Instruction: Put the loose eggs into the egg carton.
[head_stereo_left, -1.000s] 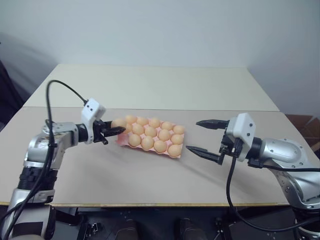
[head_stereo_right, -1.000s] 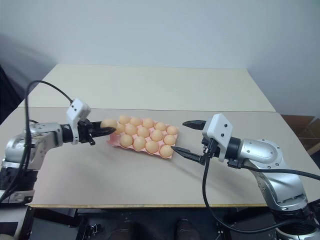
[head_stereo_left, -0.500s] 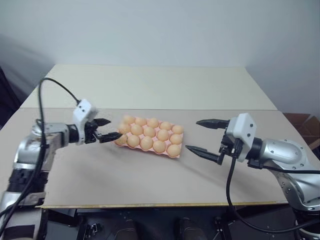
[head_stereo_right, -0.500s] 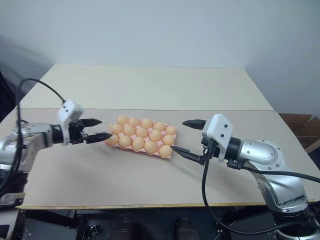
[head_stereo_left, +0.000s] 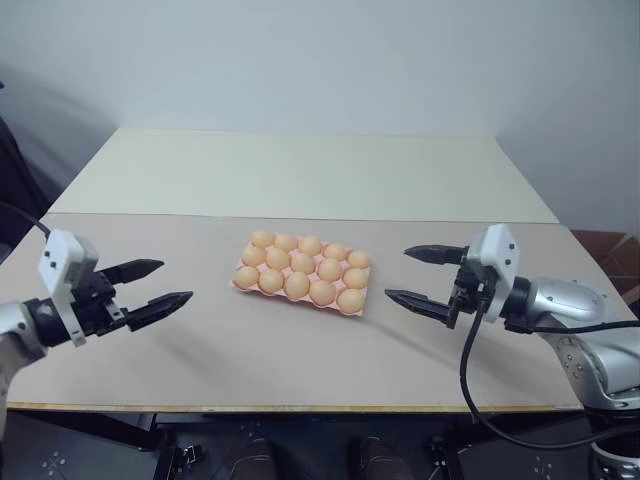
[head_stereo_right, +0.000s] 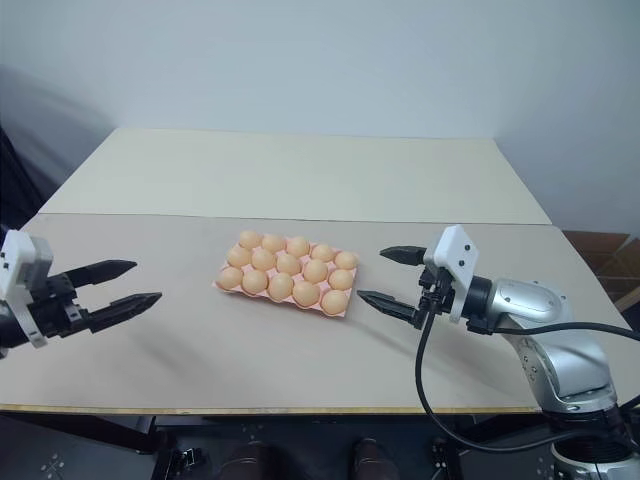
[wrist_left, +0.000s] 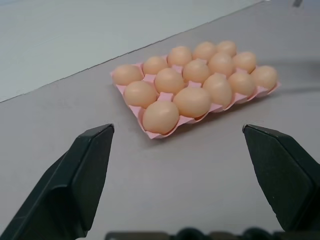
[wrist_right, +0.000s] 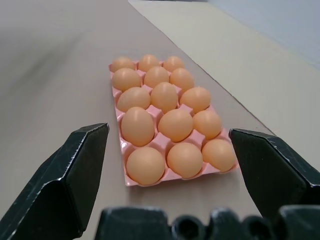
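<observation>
Left arm (head_stereo_left: 20, 325) cut off by frame edge. Carton (wrist_right: 123, 149) cups hidden under eggs (wrist_right: 176, 124). Both wrist views crop fingers (wrist_left: 75, 182) at bottom.

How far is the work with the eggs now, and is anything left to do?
Looks done: every cup of the pink egg carton holds an egg; the eggs sit three by five, none loose on the table. In hand: nothing; the left gripper and right gripper are open and empty, apart from the carton. Left: apparently nothing.
</observation>
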